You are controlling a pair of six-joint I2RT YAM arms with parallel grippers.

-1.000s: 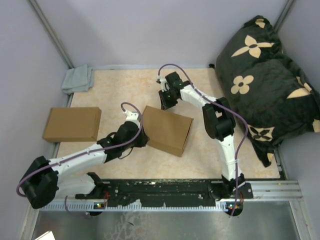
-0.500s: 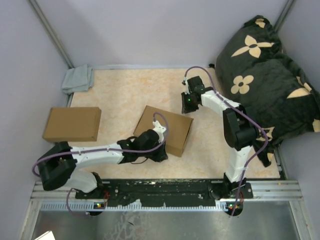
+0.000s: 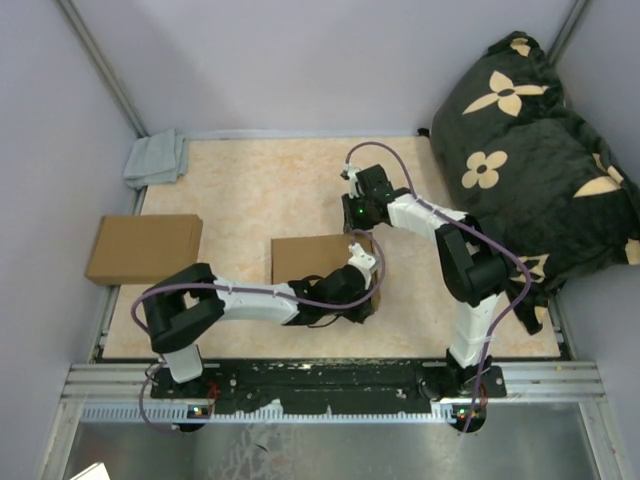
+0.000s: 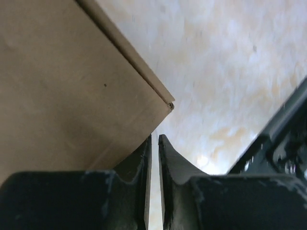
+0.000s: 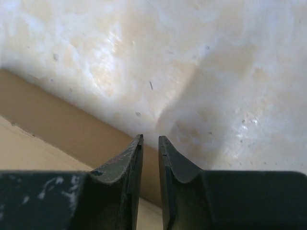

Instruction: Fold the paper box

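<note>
Far left: second flat box at the left edge of the table, grey cloth in the far corner. Centre: paper box lying closed on the table, left gripper low at its near right corner, jaws narrowed to a slit, nothing between. Right gripper just beside the box's far edge, jaws likewise a thin empty slit; black flowered pillow far right.

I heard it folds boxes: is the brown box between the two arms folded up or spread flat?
Folded up: the paper box lies as a closed shallow rectangular block, top down, with no flaps sticking out.
</note>
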